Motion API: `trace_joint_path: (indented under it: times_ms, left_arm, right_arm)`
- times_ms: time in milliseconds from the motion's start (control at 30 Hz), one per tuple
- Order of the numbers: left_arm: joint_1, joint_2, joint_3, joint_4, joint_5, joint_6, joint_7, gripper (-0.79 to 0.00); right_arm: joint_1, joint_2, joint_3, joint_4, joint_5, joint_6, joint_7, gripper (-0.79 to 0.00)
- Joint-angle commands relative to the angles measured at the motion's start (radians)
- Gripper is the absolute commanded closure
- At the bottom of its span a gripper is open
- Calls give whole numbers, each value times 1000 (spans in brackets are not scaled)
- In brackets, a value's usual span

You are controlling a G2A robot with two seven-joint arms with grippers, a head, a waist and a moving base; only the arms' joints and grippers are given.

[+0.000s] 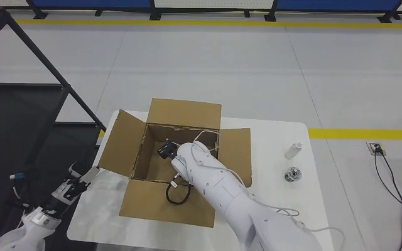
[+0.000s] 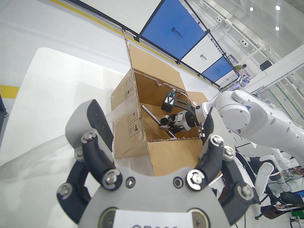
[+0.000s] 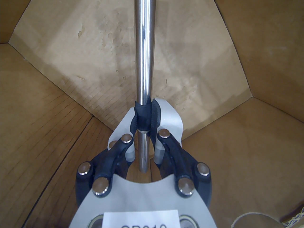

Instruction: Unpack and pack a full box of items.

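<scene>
Two black pads of the right fingers [image 3: 156, 117] are pinching a polished steel rod [image 3: 143, 36] tight, with no gap between pad and metal. They are gripping it near one end: a short stub is sticking out behind the fingers, and the long part is running ahead of them over the bare floor of the cardboard box [image 1: 166, 201]. Fingers and rod are sitting inside the box, below its open flaps.

The left fingers [image 2: 97, 119] are spread wide and holding nothing, hovering off the desk [image 1: 270, 135] edge with the box well ahead of them. A white bottle [image 1: 293, 150] and a small metal part [image 1: 291, 174] are standing on the desk, well apart from both sets of fingers and beyond the box's side flap.

Whether the rod is going in or coming out cannot be told. Either way, the step probably calls for opening the right fingers and letting the rod go. The steel looks slick, and the long part ahead of the fingers is likely acting as a lever that could swivel in the pads. The far tip is the part to be watching, since it could catch on a wall or a torn flap edge. A slow opening of the fingers, away from the walls, seems the safest way.
</scene>
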Motion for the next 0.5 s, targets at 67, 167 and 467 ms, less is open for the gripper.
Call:
trace_joint_path:
  times_ms: [67,167,467]
  left_arm:
    - [0,0,0,0,0,0,0,-785]
    - [0,0,0,0,0,0,0,-785]
    - [0,0,0,0,0,0,0,-785]
  right_arm:
    - [0,0,0,0,0,0,0,-696]
    - [4,2,13,15,26,3,-5,-785]
    - [4,2,13,15,26,3,-5,-785]
